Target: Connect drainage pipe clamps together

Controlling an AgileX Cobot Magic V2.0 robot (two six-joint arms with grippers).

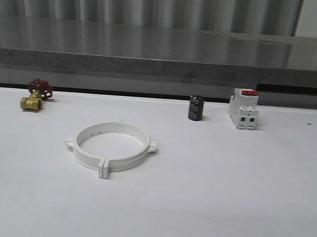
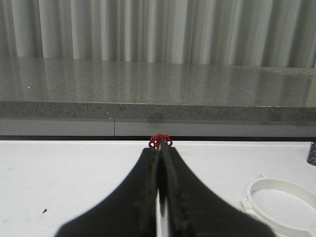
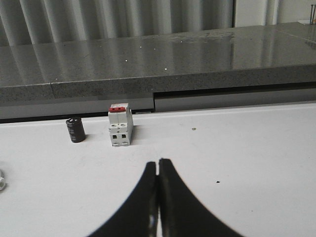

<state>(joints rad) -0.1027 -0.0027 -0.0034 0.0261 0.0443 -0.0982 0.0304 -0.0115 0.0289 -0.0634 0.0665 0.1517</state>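
Note:
The two white drainage pipe clamps [image 1: 111,146] lie flat on the white table, their end tabs meeting so that they form one closed ring, left of centre in the front view. Part of that ring [image 2: 281,203] appears in the left wrist view, off to the side of my left gripper [image 2: 159,149]. The left gripper's black fingers are pressed together with nothing between them, above bare table. My right gripper [image 3: 158,162] is shut as well and holds nothing, hovering over bare table apart from the ring.
A brass valve [image 1: 35,96] with a red handwheel stands at the back left. A black cylinder [image 1: 196,108] and a white breaker with a red top [image 1: 244,107] stand at the back right. A grey stone ledge [image 1: 164,50] runs behind the table.

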